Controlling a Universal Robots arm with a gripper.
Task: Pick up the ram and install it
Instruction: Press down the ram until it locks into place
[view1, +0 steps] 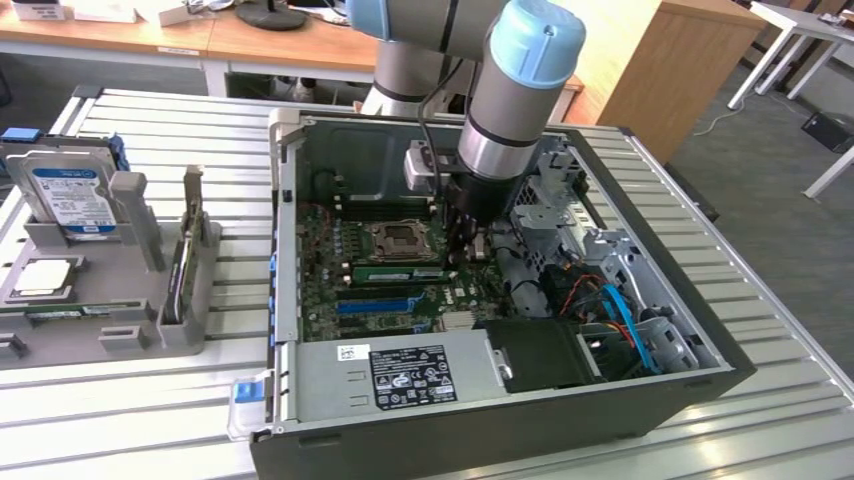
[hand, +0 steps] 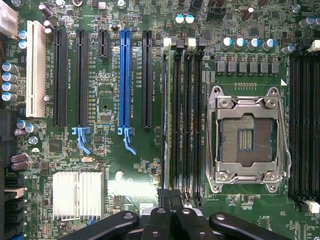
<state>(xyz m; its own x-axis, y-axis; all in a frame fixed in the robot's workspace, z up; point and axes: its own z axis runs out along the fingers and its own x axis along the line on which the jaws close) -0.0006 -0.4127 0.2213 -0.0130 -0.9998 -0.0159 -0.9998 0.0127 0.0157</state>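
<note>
The tool (hand: 169, 197) was clenched above the ram (hand: 175, 120) seated between the memory slots (hand: 192, 120); pressing squarely along its top edge would seat it best.

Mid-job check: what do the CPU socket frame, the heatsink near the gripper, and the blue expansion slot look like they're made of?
CPU socket frame: bare metal, probably steel, judging by its bright silvery sheen and stamped edges.
Heatsink: likely aluminium, with pale matte silver parallel fins.
Blue expansion slot: moulded plastic, with uniform saturated colour, a slight gloss and a blue latch at one end.
</note>
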